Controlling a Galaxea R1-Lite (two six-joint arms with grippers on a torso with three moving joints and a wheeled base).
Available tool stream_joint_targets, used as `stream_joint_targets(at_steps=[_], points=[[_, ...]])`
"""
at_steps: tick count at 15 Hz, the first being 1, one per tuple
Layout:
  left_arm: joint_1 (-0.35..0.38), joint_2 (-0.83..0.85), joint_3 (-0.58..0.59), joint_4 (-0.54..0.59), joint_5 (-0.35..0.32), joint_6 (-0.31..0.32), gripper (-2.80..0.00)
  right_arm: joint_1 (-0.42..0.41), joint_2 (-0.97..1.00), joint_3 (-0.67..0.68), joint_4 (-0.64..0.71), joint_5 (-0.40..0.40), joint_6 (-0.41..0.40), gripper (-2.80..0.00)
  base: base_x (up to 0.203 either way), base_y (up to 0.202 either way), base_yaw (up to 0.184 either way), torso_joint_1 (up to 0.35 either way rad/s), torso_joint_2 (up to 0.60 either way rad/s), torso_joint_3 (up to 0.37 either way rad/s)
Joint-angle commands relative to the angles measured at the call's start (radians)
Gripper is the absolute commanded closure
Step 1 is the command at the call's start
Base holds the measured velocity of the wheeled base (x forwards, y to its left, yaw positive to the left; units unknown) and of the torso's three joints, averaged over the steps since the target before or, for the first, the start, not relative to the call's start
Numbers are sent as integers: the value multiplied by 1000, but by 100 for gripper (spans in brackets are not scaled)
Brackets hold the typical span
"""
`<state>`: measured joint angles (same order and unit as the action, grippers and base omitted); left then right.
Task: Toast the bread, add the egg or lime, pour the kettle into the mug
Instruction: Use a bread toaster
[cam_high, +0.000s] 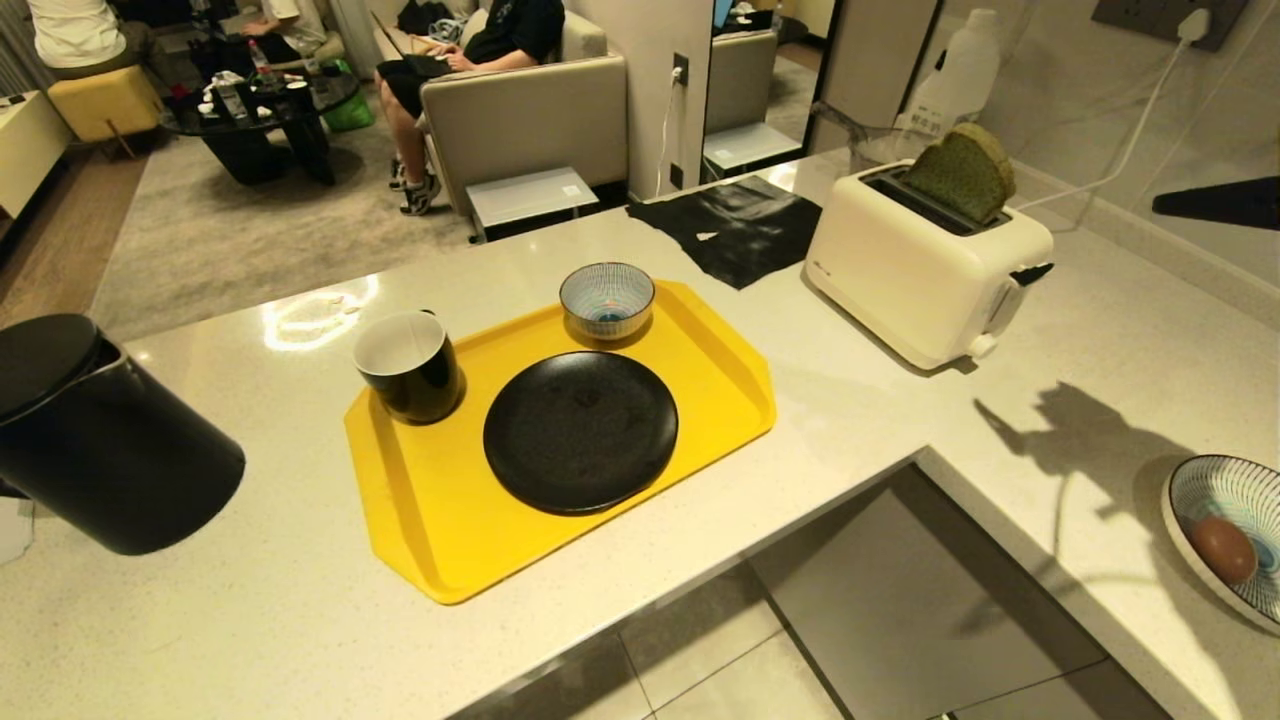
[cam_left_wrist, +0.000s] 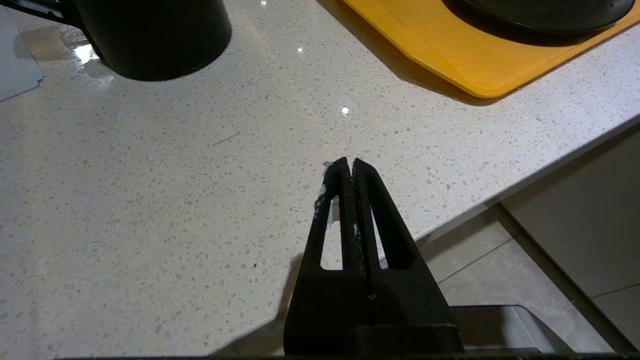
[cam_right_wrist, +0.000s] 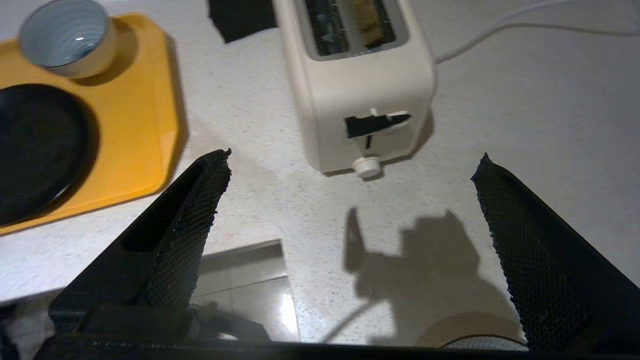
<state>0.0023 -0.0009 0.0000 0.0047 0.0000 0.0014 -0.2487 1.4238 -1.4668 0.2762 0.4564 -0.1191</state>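
Desk (cam_high: 300, 620): pale speckled stone look, polished, glossy with light glints. Tray (cam_high: 420, 520): yellow plastic, smooth, semi-matt. Plate (cam_high: 580, 432): black, matt, fine-grained texture. Mug (cam_high: 408, 368): glossy black outside, white inside, looks ceramic. Small bowl (cam_high: 606, 298): glazed, fine blue-white stripes. Kettle (cam_high: 100, 450): matt black body, slight sheen on the lid. Toaster (cam_high: 920, 270): cream plastic, smooth, satin; black lever. Bread (cam_high: 962, 172): green porous crumb, rough, thin brown crust. Egg (cam_high: 1222, 548): smooth brown shell, in a glazed striped dish (cam_high: 1200, 490). Black sheet (cam_high: 735, 225) on the desk: wrinkled, shiny, film-like. Right pincer (cam_right_wrist: 350, 165): black pads with rough honeycomb texture. Left pincer (cam_left_wrist: 348, 165): smooth black plastic, scuffed white at the edges.
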Motion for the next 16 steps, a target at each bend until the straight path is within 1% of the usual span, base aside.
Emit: stream_joint_targets(at_steps=[1,3,5,12,16], points=[[1,1,0,0,0,0,0,-1,1,-2,1,16,-2,-280,0,0,0,0,0,0],[1,1,0,0,0,0,0,-1,1,5,1,16,-13,-280,0,0,0,0,0,0],[0,1,0,0,0,0,0,-1,-3,19,1,16,-44,-280,0,0,0,0,0,0],[-1,1,0,0,0,0,0,-1,-3,41,1,13,-47,-280,0,0,0,0,0,0],[0,1,0,0,0,0,0,0,-6,49,-25,16,-48,-280,0,0,0,0,0,0]])
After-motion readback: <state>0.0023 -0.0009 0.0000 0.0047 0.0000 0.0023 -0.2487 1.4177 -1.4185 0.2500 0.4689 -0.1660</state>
